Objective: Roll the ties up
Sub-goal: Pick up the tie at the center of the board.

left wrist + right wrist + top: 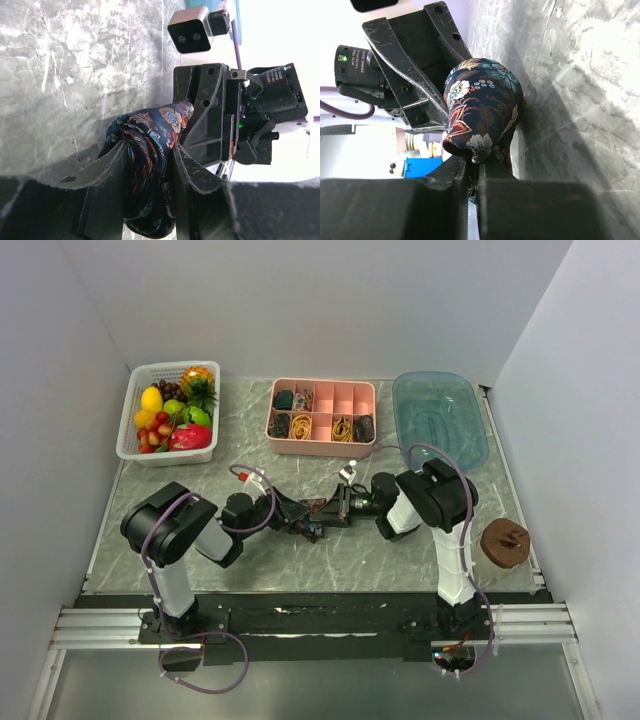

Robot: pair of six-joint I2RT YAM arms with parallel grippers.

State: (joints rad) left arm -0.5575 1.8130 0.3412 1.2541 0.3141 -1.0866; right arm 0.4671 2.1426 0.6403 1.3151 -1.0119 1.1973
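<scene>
A rolled tie (316, 522) of dark paisley fabric hangs between both grippers just above the table's middle. My left gripper (149, 146) is shut on the roll (150, 165), one finger on each flat side. From the opposite side, my right gripper (475, 167) is shut on the bottom fold of the same tie (482, 100), its jaws almost touching with fabric pinched between them. In the top view the left gripper (298, 514) and the right gripper (338, 508) face each other tip to tip.
A pink divided tray (322, 383) at the back holds dark rolls (283, 399) and yellow bands (341, 428). A white fruit basket (126, 432) stands back left, a clear blue tub (482, 430) back right. A brown round object (503, 543) lies at the table's right edge.
</scene>
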